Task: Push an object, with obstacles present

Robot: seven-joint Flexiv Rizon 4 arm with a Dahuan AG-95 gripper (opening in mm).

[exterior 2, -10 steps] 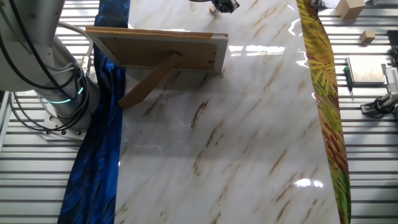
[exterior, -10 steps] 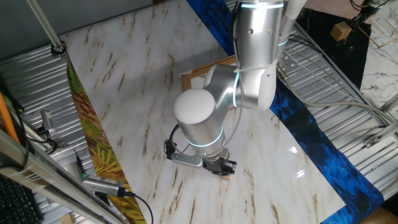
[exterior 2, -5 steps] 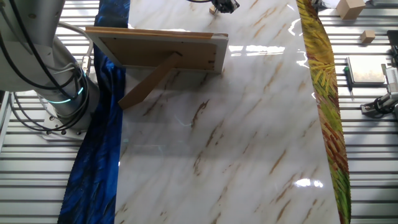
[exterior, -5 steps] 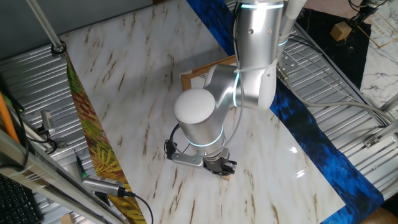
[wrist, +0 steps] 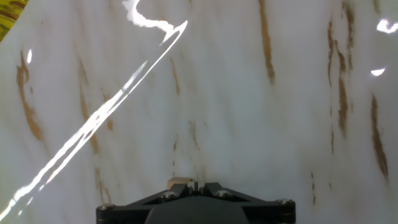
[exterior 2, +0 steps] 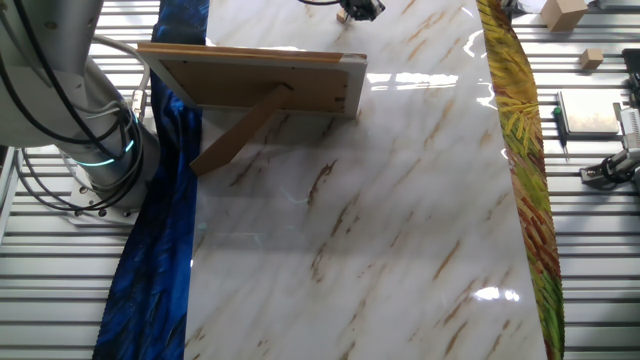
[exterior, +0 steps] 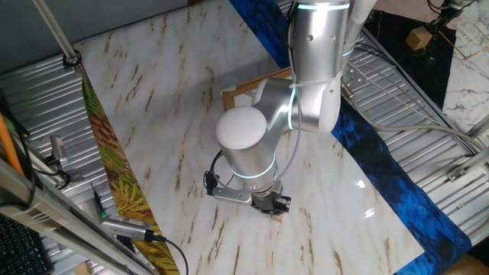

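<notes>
The object is a tiny light-wood nub [wrist: 179, 182] on the marble table, touching the front left of my fingertips in the hand view. My gripper [wrist: 194, 185] is shut and empty, tips down at the table. In one fixed view the gripper [exterior: 272, 204] sits low under the arm, with a bit of the nub [exterior: 279, 215] beside it. In the other fixed view the gripper [exterior 2: 360, 8] and nub [exterior 2: 343, 15] are at the top edge. The picture frame [exterior 2: 250, 80] stands on its prop and is seen from behind, well apart from the gripper. It is partly hidden by the arm [exterior: 248, 93].
A blue cloth [exterior 2: 165, 230] runs along one side of the marble table [exterior 2: 380, 200] and a yellow-green leafy strip [exterior 2: 525, 180] along the other. The robot base [exterior 2: 100, 150] stands next to the blue cloth. Metal racks with small parts surround the table.
The arm's elbow has shifted a touch to the right in one fixed view. The gripper, nub and frame look unmoved.
</notes>
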